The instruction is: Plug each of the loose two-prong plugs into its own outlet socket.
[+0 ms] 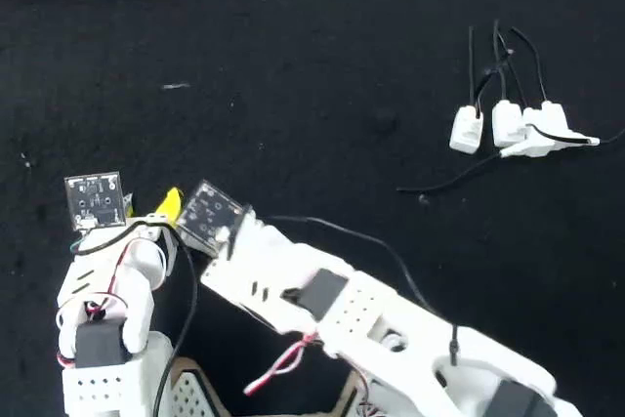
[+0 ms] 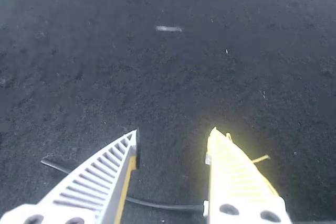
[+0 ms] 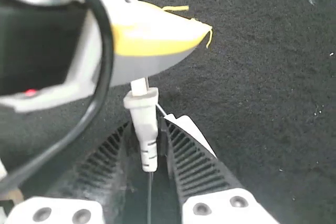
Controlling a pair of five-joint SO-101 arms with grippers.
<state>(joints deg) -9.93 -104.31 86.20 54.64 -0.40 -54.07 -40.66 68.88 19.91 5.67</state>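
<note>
My right gripper (image 3: 147,127) is shut on a white two-prong plug (image 3: 144,124), held upright between its black ribbed fingers, its thin cord running down between them. The plug touches the underside of the left arm's yellow finger (image 3: 157,38), which sits just above it. My left gripper (image 2: 173,132) is open over bare black cloth, with nothing between its white and yellow fingers. In the high view both arms sit at the front left, the yellow finger (image 1: 171,203) next to the right arm's wrist board (image 1: 209,214). White outlet sockets (image 1: 508,124) with black cords lie at the far right.
A black cord (image 1: 391,261) trails from the right arm's wrist across the black cloth (image 1: 293,75). Another black cable (image 2: 157,203) lies under the left gripper. A small pale scrap (image 1: 176,87) lies at the back left.
</note>
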